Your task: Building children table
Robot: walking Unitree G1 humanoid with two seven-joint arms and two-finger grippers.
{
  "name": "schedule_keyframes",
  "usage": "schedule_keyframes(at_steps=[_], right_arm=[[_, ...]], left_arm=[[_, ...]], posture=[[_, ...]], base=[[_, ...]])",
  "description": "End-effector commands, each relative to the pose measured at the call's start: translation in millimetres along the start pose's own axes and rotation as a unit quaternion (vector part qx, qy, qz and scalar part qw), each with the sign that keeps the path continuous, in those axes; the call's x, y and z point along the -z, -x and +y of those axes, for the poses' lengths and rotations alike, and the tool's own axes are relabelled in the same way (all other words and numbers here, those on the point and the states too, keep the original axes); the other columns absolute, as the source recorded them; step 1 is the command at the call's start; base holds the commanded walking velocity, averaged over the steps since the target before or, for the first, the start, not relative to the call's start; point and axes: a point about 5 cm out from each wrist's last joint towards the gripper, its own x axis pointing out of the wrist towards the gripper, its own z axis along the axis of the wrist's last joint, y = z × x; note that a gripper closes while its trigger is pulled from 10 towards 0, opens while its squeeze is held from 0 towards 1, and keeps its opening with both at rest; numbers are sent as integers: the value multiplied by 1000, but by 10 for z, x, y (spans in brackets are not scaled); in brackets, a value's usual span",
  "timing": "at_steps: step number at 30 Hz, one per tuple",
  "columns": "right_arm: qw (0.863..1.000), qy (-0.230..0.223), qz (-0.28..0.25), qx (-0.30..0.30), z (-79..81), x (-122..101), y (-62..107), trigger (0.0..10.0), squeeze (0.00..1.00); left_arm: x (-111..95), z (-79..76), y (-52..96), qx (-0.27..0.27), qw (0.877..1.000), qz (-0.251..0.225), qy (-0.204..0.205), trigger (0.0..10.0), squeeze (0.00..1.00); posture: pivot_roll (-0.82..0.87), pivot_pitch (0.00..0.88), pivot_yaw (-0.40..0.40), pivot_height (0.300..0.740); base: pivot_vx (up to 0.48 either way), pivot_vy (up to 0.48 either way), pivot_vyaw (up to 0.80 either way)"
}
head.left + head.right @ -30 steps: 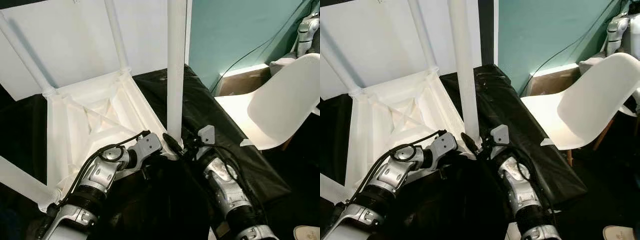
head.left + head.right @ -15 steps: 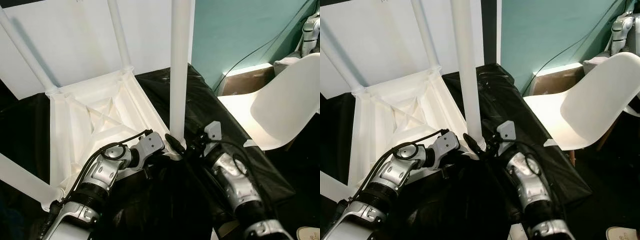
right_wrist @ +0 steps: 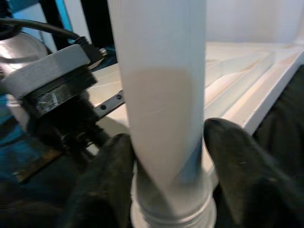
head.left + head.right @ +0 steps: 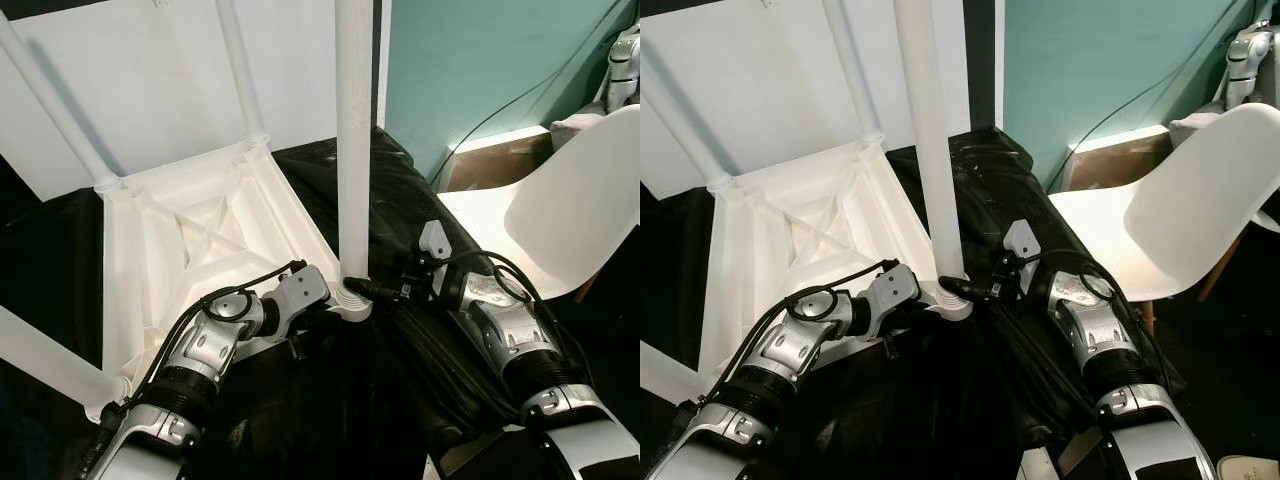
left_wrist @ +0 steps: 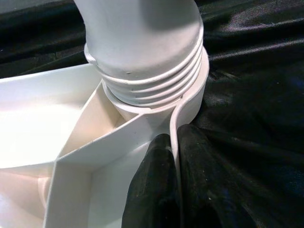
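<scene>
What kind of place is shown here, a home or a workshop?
Probably a room in a home or test space, not a workshop: a teal wall, a white chair, and an upturned white table lying on black sheeting.

Left end effector (image 5: 175, 156) (image 3: 166, 171) clamped shut, the right one's fingers apart around the leg.

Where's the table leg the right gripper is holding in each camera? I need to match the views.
Left eye view: table leg, upright, centre, running to the top edge.
Right eye view: same leg, left of centre.
Left wrist view: its threaded base in the corner socket, just beyond the left gripper.
Right wrist view: leg between the right gripper's fingers.
Shared landmark: the white corner socket of the upturned tabletop.
</scene>
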Motion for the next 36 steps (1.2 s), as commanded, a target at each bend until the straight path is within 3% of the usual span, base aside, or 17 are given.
schedule_keyframes(at_steps=[1, 9, 10, 11, 12, 14, 15, 16, 18, 26, 27, 28, 29, 30, 34, 35, 36], right_arm=[[1000, -8, 8, -8, -24, 7, 3, 0, 0], [999, -50, -1, 15, 96, 124, 10, 0, 0], [997, -51, -20, 56, 141, 135, -26, 0, 0], [997, -51, -20, 56, 141, 135, -26, 0, 0], [983, -21, -52, 176, 118, 101, -29, 0, 0], [983, -21, -52, 176, 118, 101, -29, 0, 0], [962, -3, -78, 260, 100, 68, -2, 0, 0], [962, -3, -78, 260, 100, 68, -2, 0, 0], [939, 9, -95, 331, 225, 101, 84, 0, 0], [939, -13, -90, 332, 331, 140, 22, 0, 0], [947, -25, -82, 310, 377, 162, -17, 10000, 0], [952, -34, -77, 294, 410, 177, -41, 10000, 0], [960, -51, -79, 264, 438, 185, -64, 10000, 1000], [969, -56, -72, 230, 452, 186, -86, 10000, 1000], [980, -46, -58, 183, 416, 174, -92, 10000, 1000], [985, -30, -49, 161, 351, 150, -77, 10000, 565], [987, -19, -44, 152, 311, 129, -65, 10000, 565]], left_arm=[[341, -178, -62, 7, 998, 45, 54, 10000, 0], [340, -185, -76, 7, 998, 44, 55, 10000, 0], [336, -183, -80, 6, 998, 43, 55, 10000, 0], [336, -183, -80, 6, 998, 43, 55, 10000, 0], [330, -178, -84, 5, 998, 42, 55, 10000, 0], [330, -178, -84, 5, 998, 42, 55, 10000, 0], [326, -174, -86, 5, 998, 41, 55, 10000, 0], [326, -174, -86, 5, 998, 41, 55, 10000, 0], [322, -174, -88, 10, 998, 42, 54, 10000, 0], [303, -169, -103, 17, 998, 43, 48, 10000, 0], [299, -170, -110, 18, 998, 42, 48, 10000, 0], [296, -171, -115, 19, 998, 42, 48, 10000, 0], [294, -171, -121, 19, 998, 42, 48, 10000, 0], [298, -176, -124, 20, 998, 42, 48, 10000, 0], [299, -181, -136, 22, 998, 42, 47, 10000, 0], [296, -180, -142, 23, 998, 42, 47, 10000, 0], [293, -178, -146, 23, 998, 42, 47, 10000, 0]], posture=[[33, 0, 34, 740], [26, 0, 28, 740], [25, 0, 24, 740], [25, 0, 24, 740], [25, 0, 25, 740], [25, 0, 25, 740], [25, 0, 25, 740], [25, 0, 25, 740], [7, 0, 47, 740], [-4, 0, 57, 740], [-7, 0, 58, 740], [-7, 0, 58, 740], [-13, 0, 61, 740], [-13, 0, 61, 740], [-27, 0, 65, 740], [-28, 0, 65, 740], [-28, 0, 65, 740]], base=[[0, 0, 0], [0, 0, 0], [0, 0, 0], [0, 0, 0], [0, 0, 0], [0, 0, 0], [0, 0, 0], [0, 0, 0], [0, 0, 0], [0, 0, 0], [0, 0, 0], [0, 0, 0], [0, 0, 0], [0, 0, 0], [0, 0, 0], [0, 0, 0], [0, 0, 0]])
